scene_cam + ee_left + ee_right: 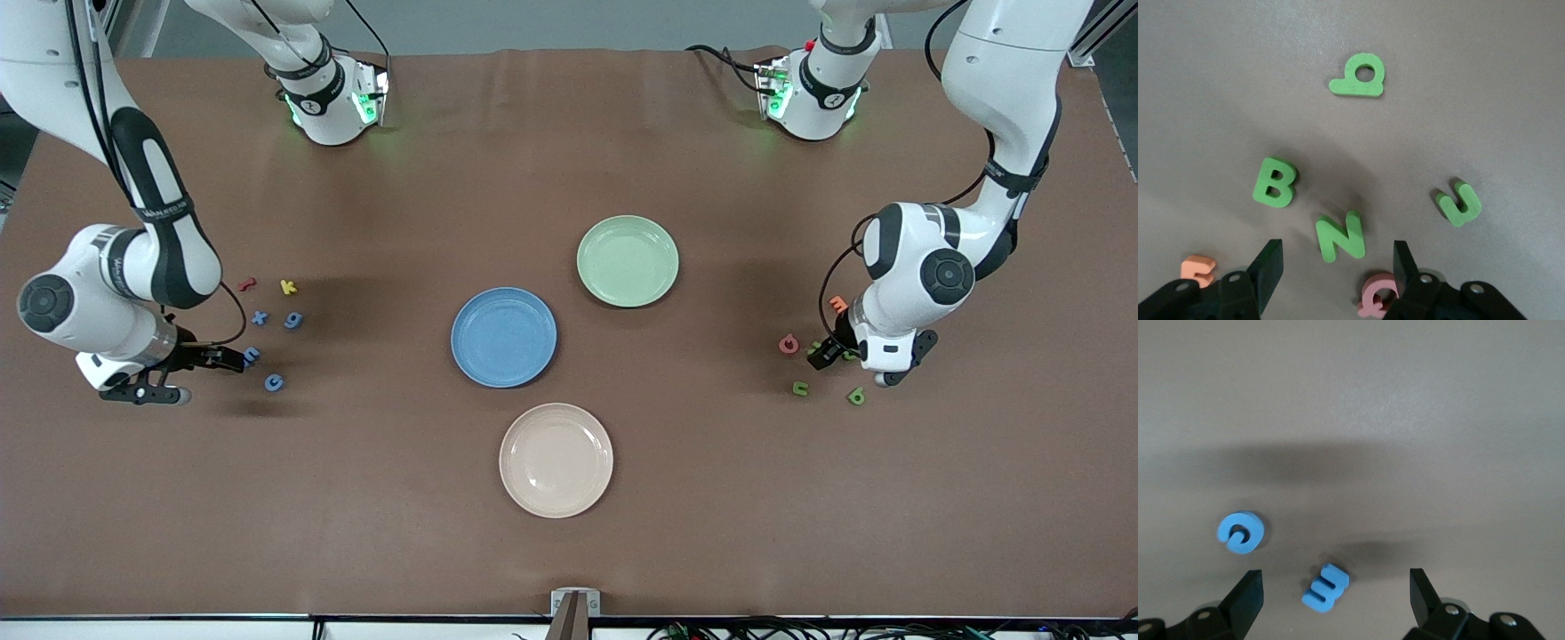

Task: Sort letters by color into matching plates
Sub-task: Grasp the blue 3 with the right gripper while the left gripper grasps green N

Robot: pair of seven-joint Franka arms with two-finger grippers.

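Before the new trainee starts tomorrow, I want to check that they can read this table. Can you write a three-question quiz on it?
1. True or false: the blue plate already holds a letter.
2. Which plate lies nearest the front camera? A) the beige plate B) the green plate C) the blue plate
3. Fill in: the left gripper hovers open over the green letter ___; the right gripper hovers open over a blue letter.

Key: 1 false; 2 A; 3 N.
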